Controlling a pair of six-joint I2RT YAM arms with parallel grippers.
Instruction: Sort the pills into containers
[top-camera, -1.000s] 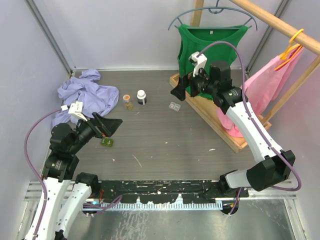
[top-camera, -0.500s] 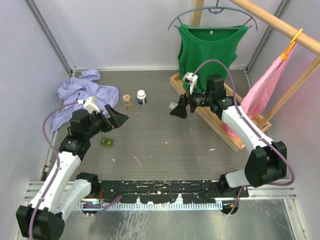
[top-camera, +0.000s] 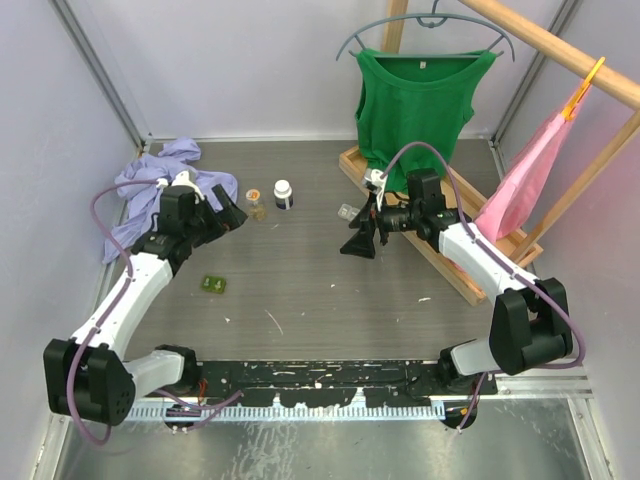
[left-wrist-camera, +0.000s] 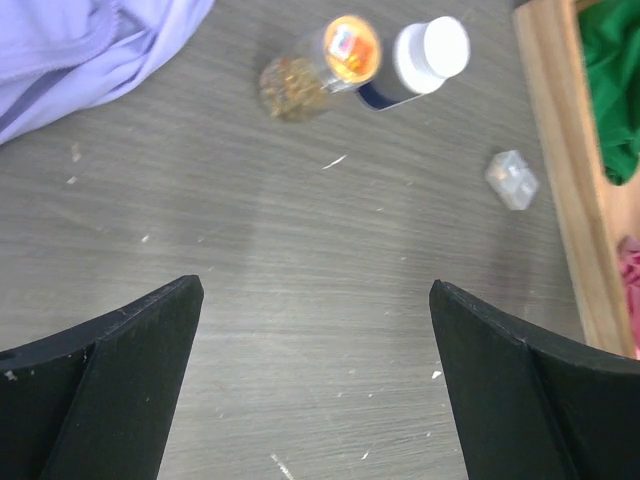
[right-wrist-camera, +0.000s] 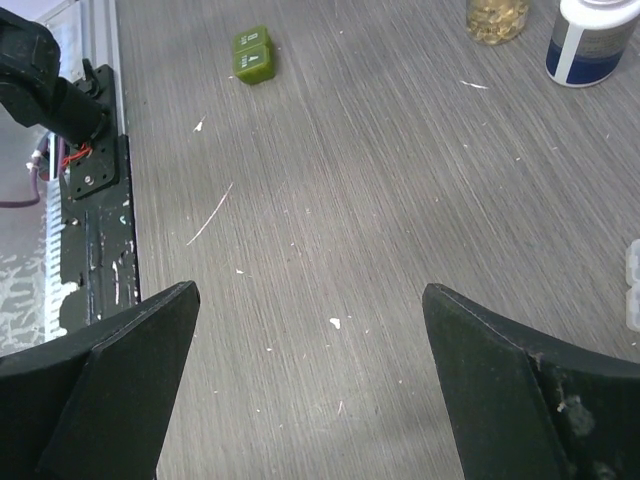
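Even, soft light from overhead, only faint shadows on the tabletop (top-camera: 320, 270); wrist views sharp mid-frame, the near fingers (left-wrist-camera: 110, 390) slightly blurred.

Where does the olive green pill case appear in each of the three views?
Top external: the green pill case lies left of centre, below the purple cloth.
Left wrist: not in it.
Right wrist: the case is at the upper left.
Shared landmark: the white-capped bottle, seen in all three views.

Two tiny plastic pill cases: a translucent olive green case (top-camera: 213, 284) and, at its two o'clock, a clear case (top-camera: 347, 212). Two bottles: a clear orange-capped bottle (top-camera: 255, 203) and a white bottle (top-camera: 284, 194).
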